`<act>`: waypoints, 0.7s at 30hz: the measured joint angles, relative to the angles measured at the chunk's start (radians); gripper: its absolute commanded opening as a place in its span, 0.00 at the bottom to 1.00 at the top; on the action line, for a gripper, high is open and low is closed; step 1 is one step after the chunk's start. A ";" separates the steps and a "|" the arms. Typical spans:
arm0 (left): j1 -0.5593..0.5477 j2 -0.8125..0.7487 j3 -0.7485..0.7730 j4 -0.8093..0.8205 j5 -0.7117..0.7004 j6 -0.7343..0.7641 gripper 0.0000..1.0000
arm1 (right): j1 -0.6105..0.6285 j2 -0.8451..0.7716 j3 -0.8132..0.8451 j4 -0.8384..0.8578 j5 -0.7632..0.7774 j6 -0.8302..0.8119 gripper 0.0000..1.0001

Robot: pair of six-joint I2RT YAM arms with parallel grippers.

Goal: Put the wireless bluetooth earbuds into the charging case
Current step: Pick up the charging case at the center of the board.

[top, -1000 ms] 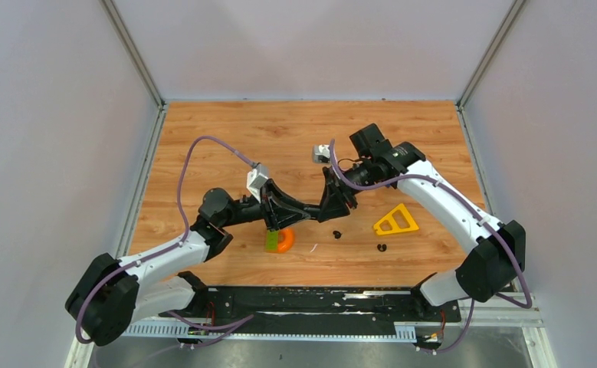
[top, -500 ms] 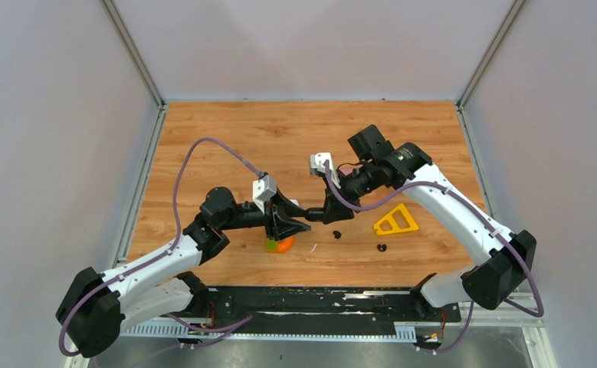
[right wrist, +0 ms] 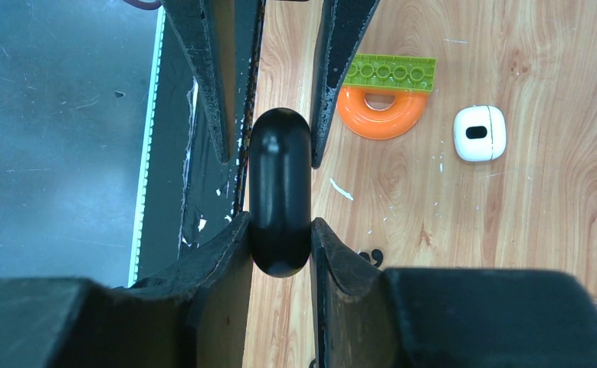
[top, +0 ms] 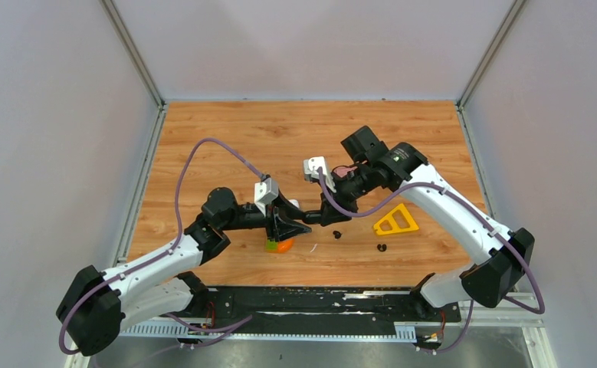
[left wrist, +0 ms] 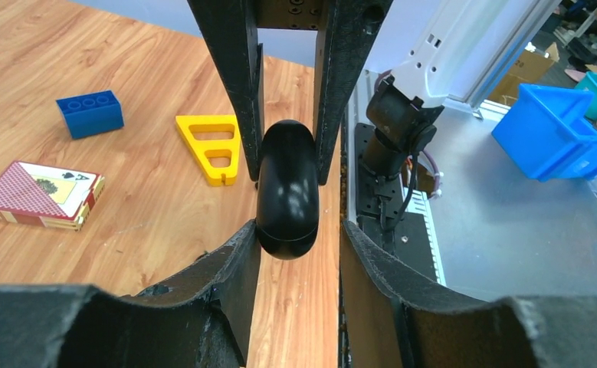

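Note:
A glossy black charging case (right wrist: 280, 192) is closed and held in the air between both grippers. My right gripper (right wrist: 280, 222) is shut on one end of it. My left gripper (left wrist: 299, 230) is open around the other end (left wrist: 286, 192), with a gap at its right finger. In the top view the two grippers meet tip to tip, left (top: 303, 228) and right (top: 316, 220). Two black earbuds (top: 336, 234) (top: 382, 247) lie on the table; one shows in the right wrist view (right wrist: 369, 255). A closed white case (right wrist: 479, 133) lies on the wood. The white earbuds are out of view.
An orange ring (top: 281, 245) with a green brick (right wrist: 391, 73) lies under the left gripper. A yellow triangle (top: 395, 221) lies to the right. A blue brick (left wrist: 90, 113) and a card deck (left wrist: 38, 195) show in the left wrist view. A thin white sliver (right wrist: 341, 189) lies nearby.
Both grippers have turned a little, but the meeting point of the grippers has stayed about where it was.

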 measured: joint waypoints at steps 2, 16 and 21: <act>0.000 0.001 0.000 0.000 0.000 0.004 0.48 | 0.000 0.002 0.001 -0.002 -0.001 0.000 0.17; -0.005 0.012 0.000 0.006 -0.003 0.006 0.44 | 0.000 0.005 0.001 -0.001 -0.031 0.017 0.17; -0.005 0.014 0.000 0.008 -0.004 0.006 0.43 | 0.000 0.018 0.001 0.000 -0.039 0.025 0.17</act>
